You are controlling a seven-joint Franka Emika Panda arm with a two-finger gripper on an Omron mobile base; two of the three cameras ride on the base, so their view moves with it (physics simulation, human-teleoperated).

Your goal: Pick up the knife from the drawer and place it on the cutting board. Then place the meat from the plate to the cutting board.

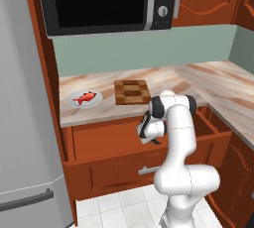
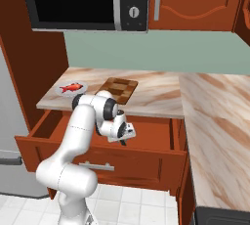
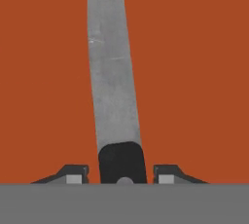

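My claw (image 3: 124,174) straddles the slim silver-bladed, black-handled knife (image 3: 113,86) in the open reddish-brown wooden drawer (image 1: 106,138), fingertips (image 3: 73,174) apart from its handle, not yet gripping.

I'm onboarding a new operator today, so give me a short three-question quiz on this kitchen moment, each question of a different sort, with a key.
1. True or false: the meat lies on the cutting board.
2. Multiple choice: the knife lies on A) the counter, B) the floor of the open drawer, C) the plate.
3. Fill in: in the hand view the knife's black handle sits between the two ___ of the gripper.

Key:
1. False; it is on the plate, left of the board.
2. B.
3. Fingertips; the jaws stand either side of the handle, with a gap showing on both sides.
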